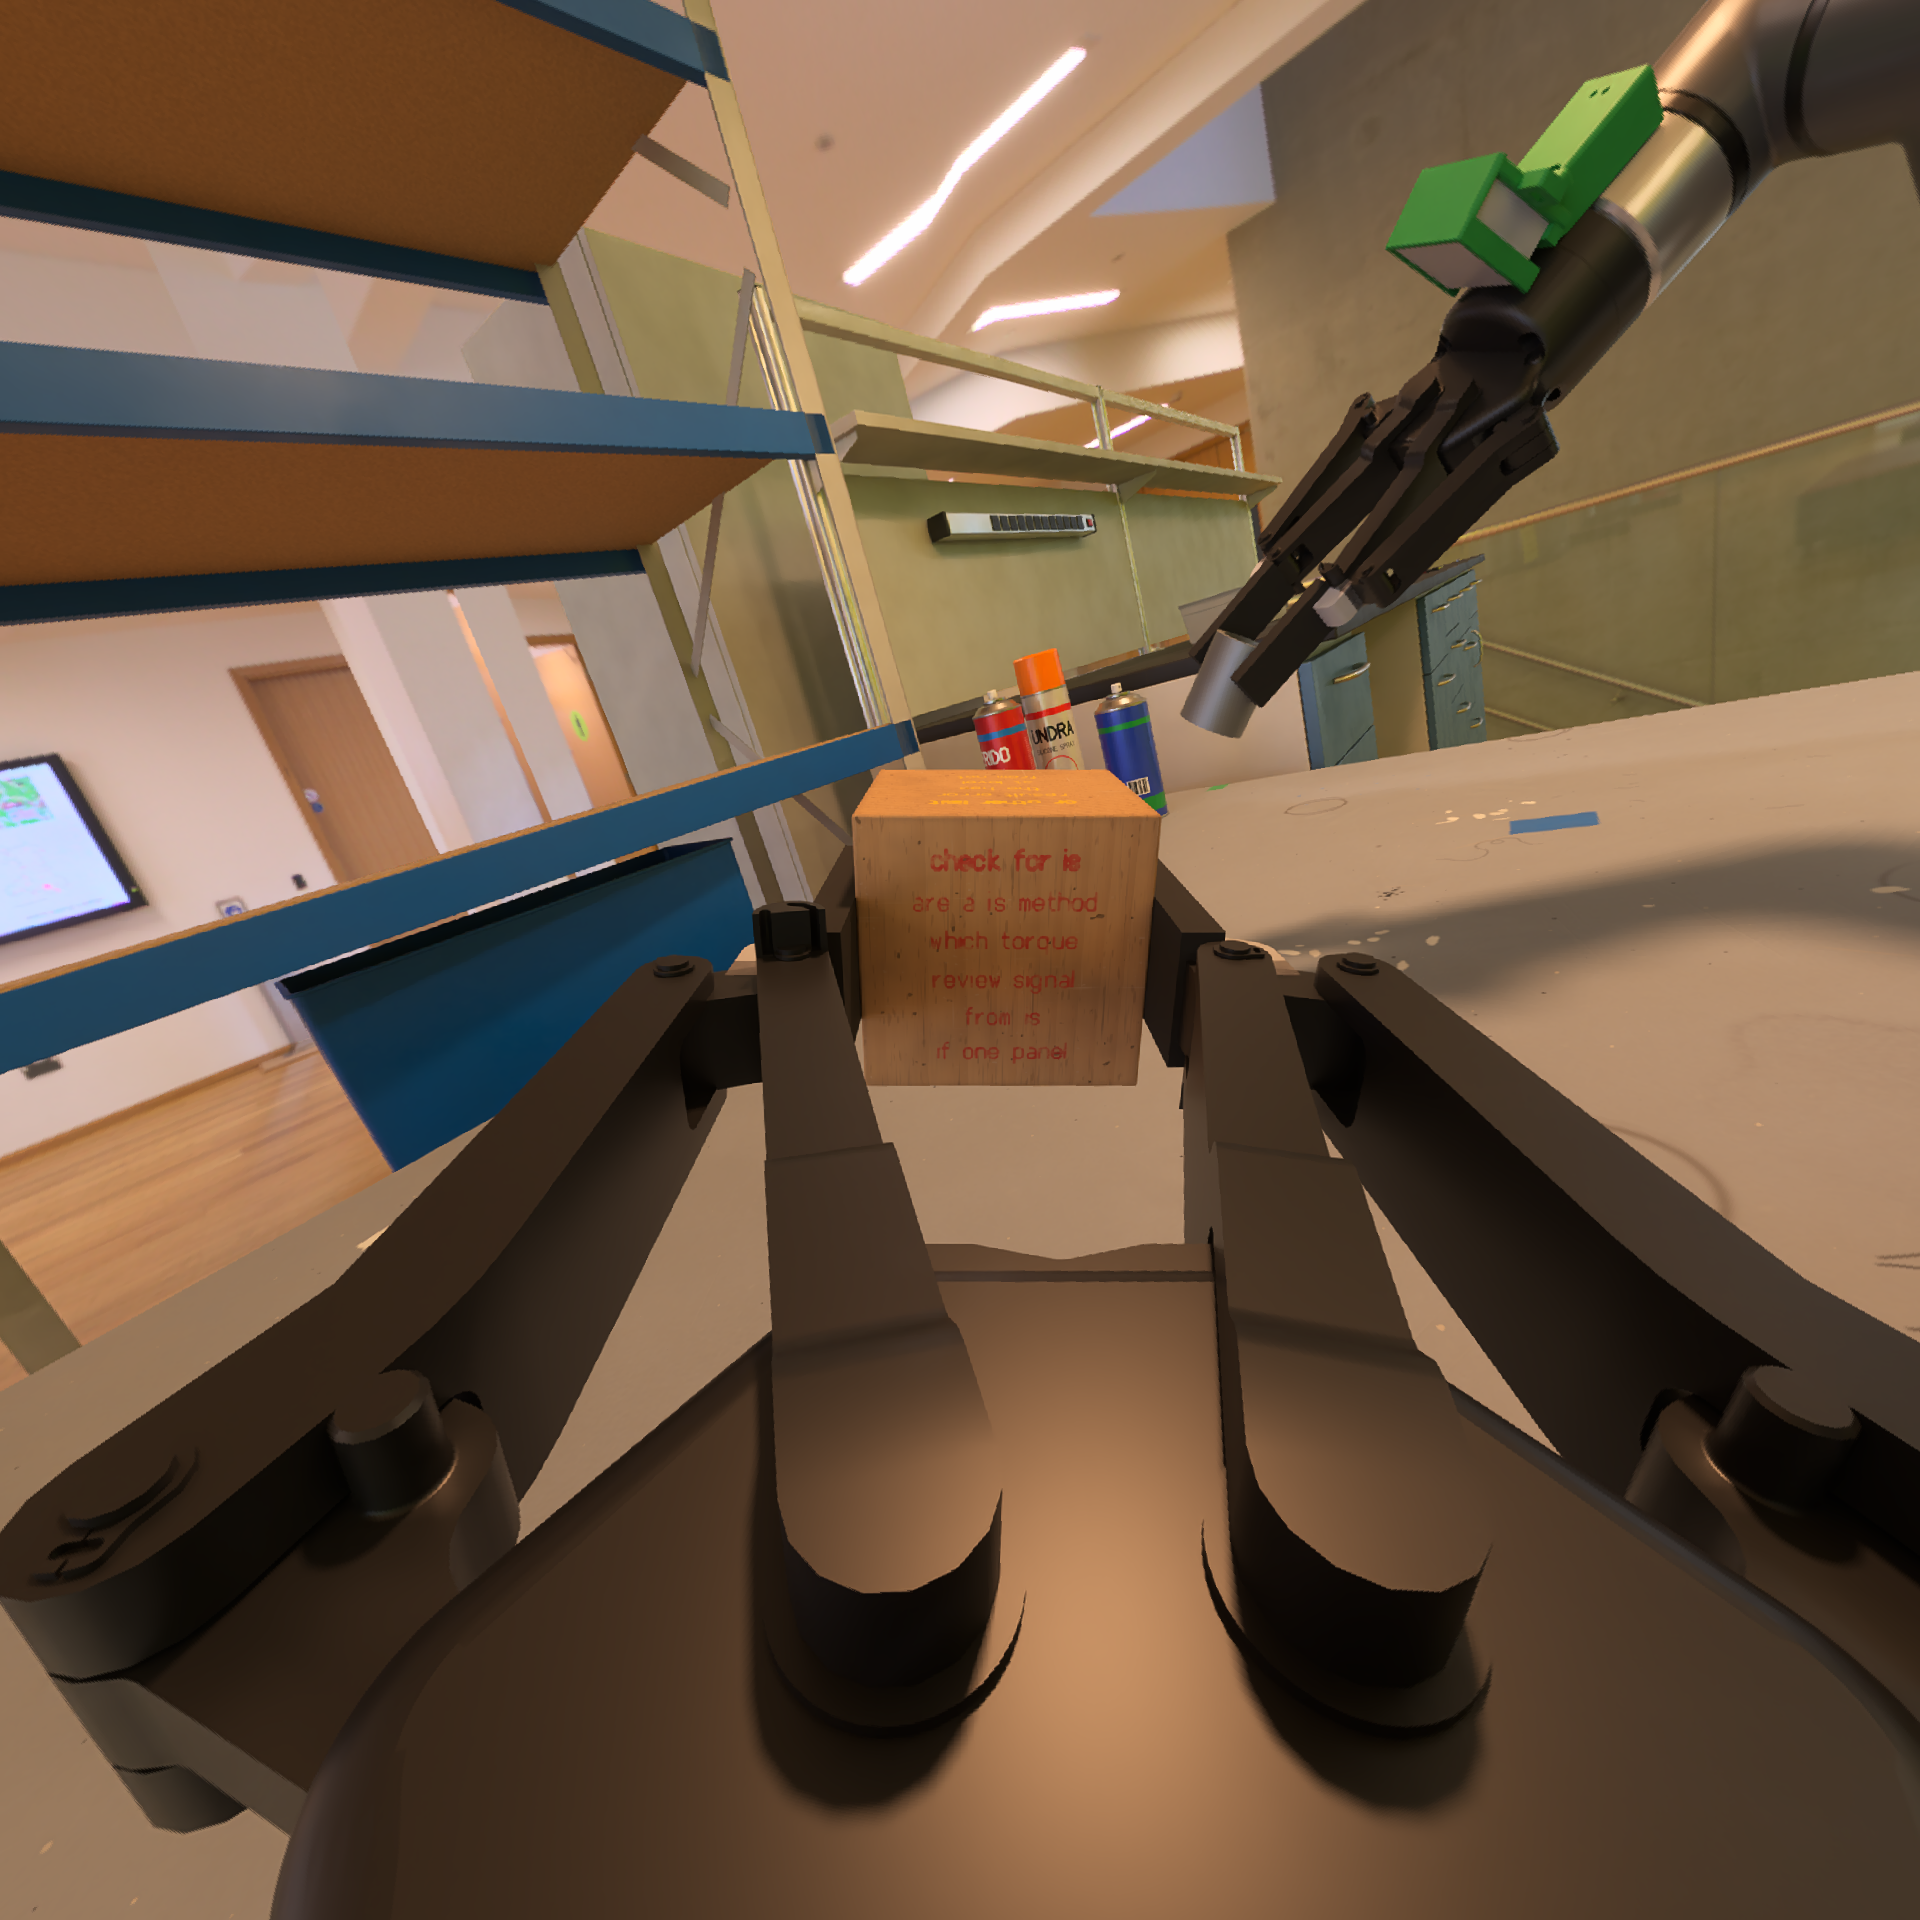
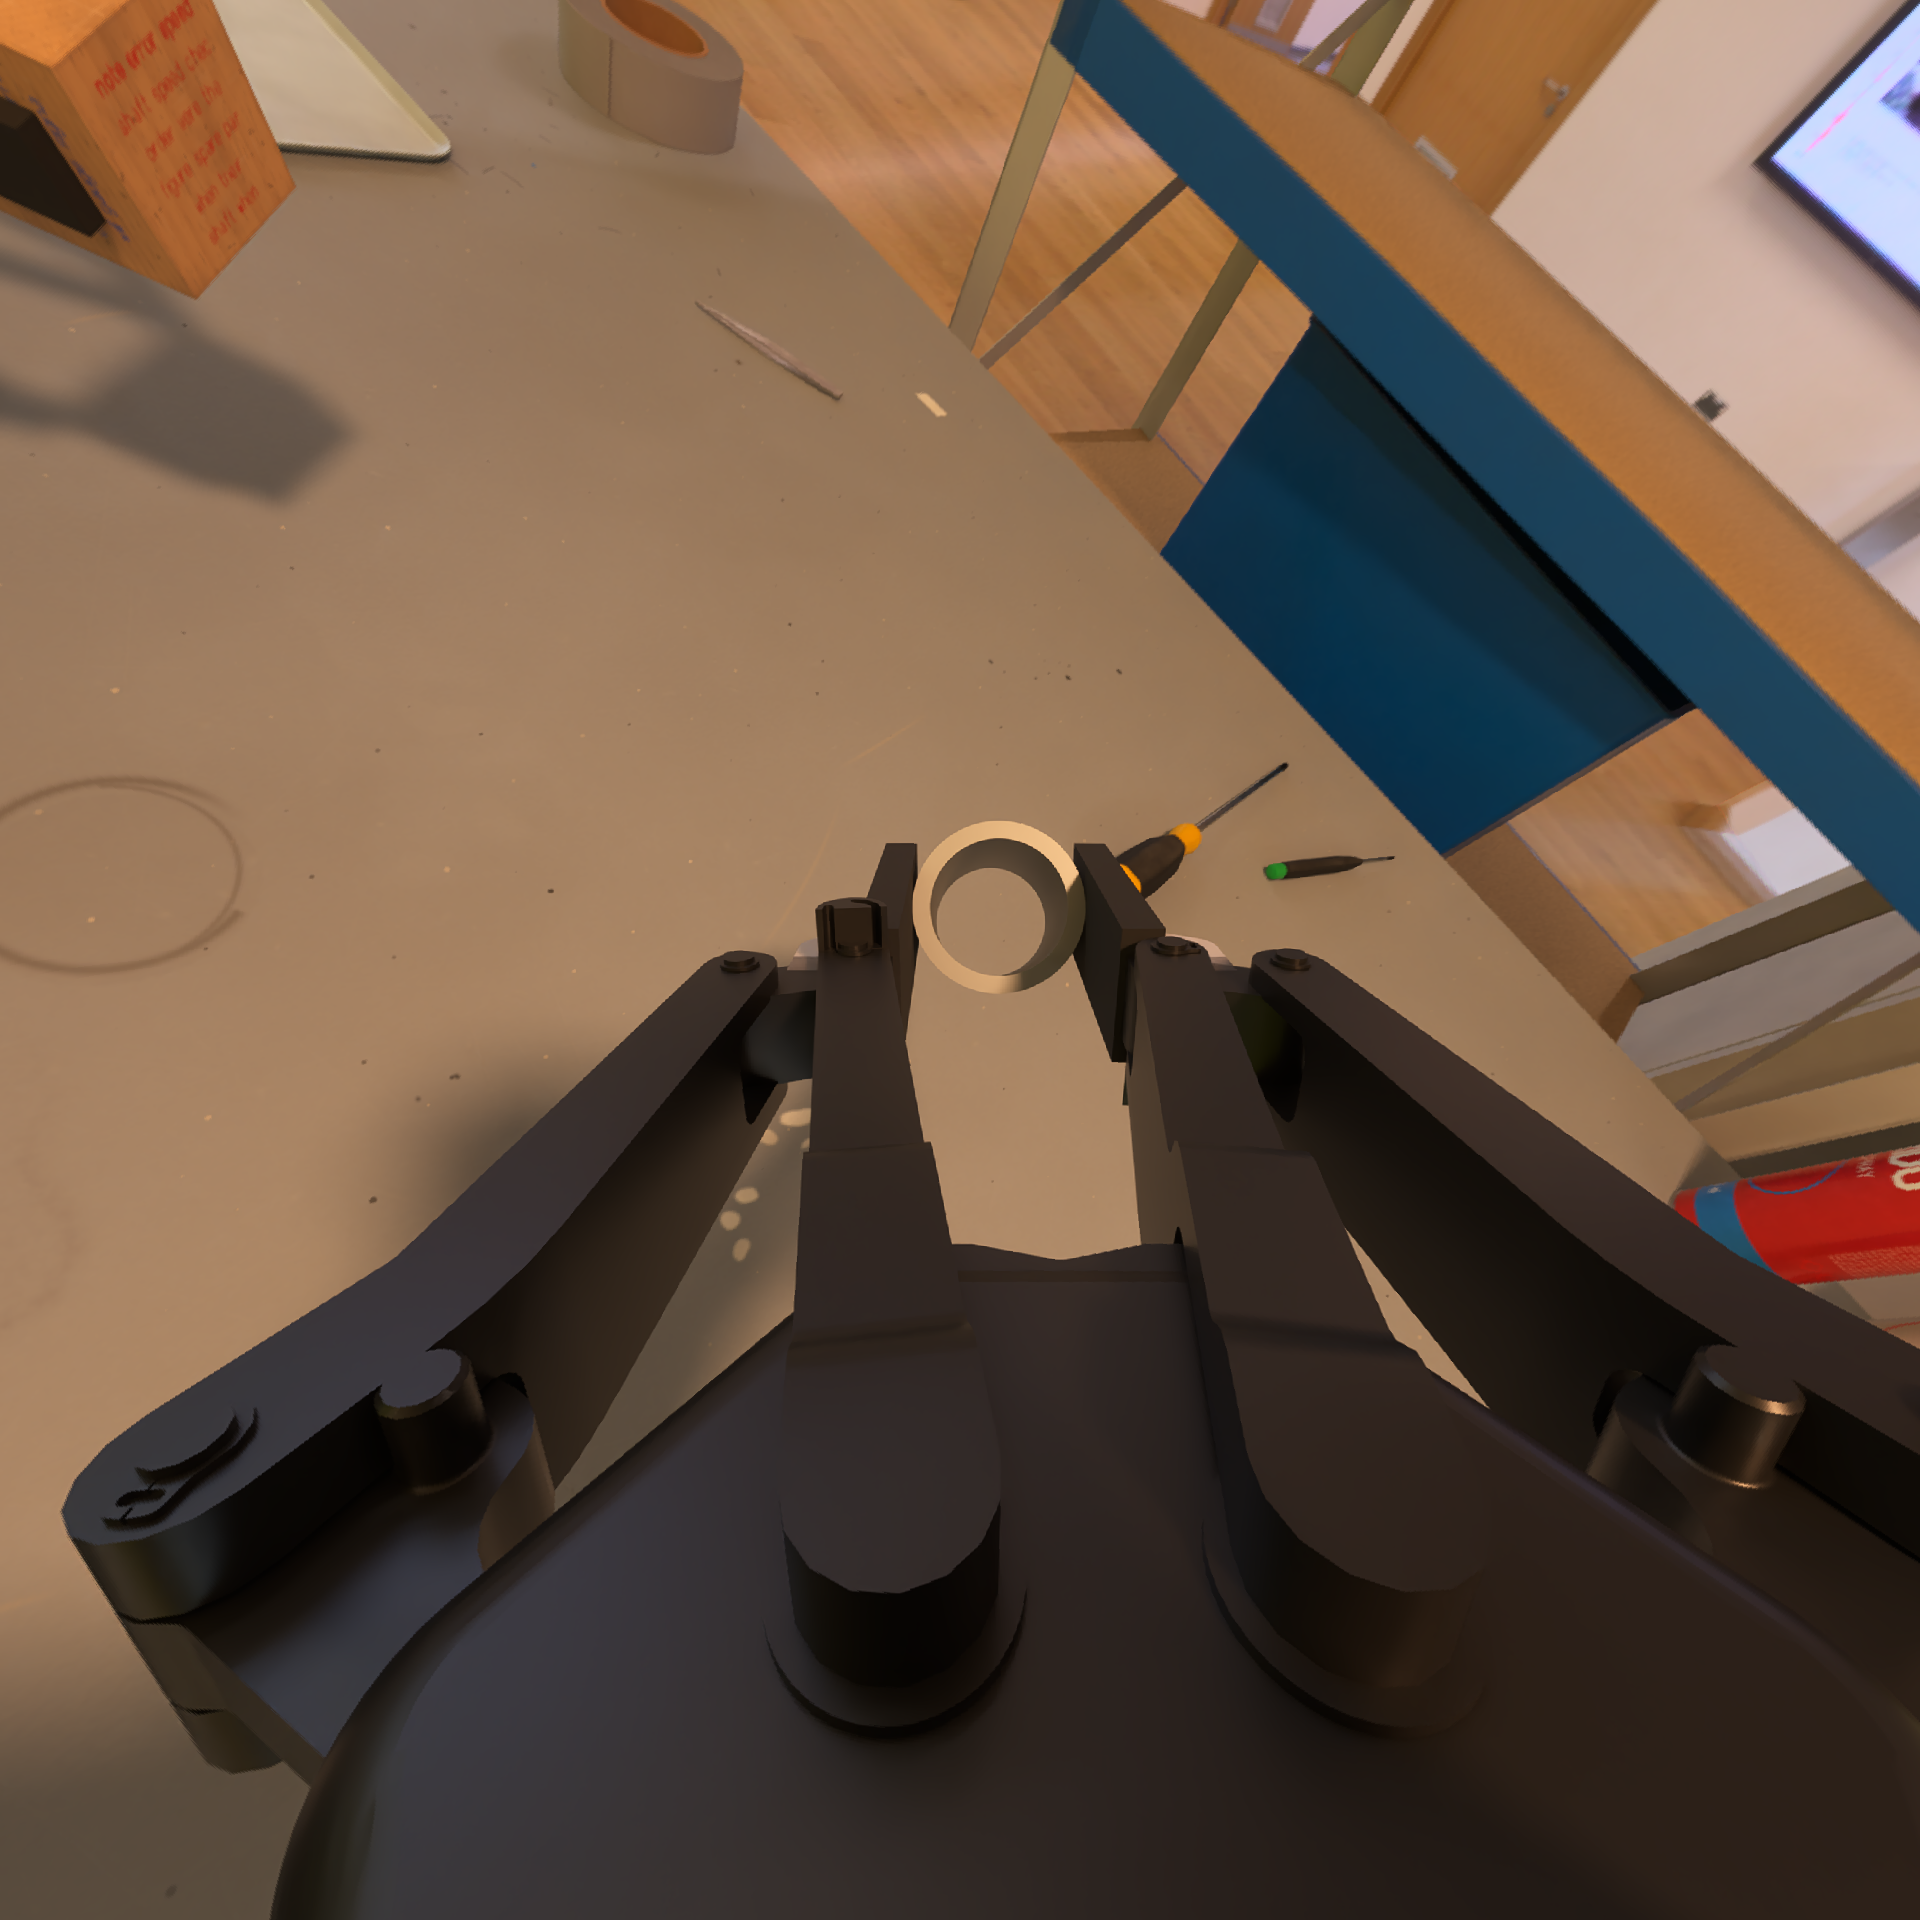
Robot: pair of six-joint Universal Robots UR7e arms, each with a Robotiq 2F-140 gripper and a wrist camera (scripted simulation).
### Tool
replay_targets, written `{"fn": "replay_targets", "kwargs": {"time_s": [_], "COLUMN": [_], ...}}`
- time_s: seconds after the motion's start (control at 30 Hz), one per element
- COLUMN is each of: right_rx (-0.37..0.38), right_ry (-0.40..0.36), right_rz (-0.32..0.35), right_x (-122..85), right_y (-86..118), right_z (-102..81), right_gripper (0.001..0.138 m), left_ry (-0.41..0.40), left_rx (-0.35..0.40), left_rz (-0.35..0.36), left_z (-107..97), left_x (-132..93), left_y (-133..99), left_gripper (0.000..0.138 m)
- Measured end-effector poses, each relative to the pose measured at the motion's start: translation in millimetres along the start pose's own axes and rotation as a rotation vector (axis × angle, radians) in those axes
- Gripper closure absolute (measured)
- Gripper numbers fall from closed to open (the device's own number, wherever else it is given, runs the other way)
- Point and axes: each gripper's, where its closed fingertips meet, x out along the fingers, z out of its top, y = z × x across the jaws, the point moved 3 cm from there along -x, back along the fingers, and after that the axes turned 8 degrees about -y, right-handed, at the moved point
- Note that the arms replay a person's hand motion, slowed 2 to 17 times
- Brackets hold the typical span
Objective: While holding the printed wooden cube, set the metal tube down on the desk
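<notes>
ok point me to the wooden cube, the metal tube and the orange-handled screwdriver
printed wooden cube (image 1: 1003,956): left wrist view, on its front face, between the fingers.
metal tube (image 2: 995,904): right wrist view, on the top of its open end's rim.
orange-handled screwdriver (image 2: 1182,837): right wrist view, on the orange collar of its handle.

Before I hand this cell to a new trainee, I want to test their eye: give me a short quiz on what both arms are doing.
1. True or false: the tube already rests on the desk.
2. Which gripper holds the cube? A) left B) right C) neither
3. Fill in: just beyond the tube, the tool lying on the desk with a black and orange handle is a ____.

Key
1. False: the right gripper holds the tube in the air above the desk.
2. A: the left gripper clamps the cube between its fingers.
3. Screwdriver.
</notes>
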Motion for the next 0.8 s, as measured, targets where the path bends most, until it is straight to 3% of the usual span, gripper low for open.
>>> {"fn": "replay_targets", "kwargs": {"time_s": [0.8], "right_rx": [0.089], "right_ry": [0.160], "right_rz": [0.153], "right_x": [24.1], "right_y": [12.5], "right_z": [-44.8], "right_gripper": [0.099], "left_ry": [0.003], "left_rx": [-0.026], "left_rz": [0.007], "left_z": [-1.3], "left_x": [-0.7], "left_y": [3.3], "left_gripper": [0.078]}}
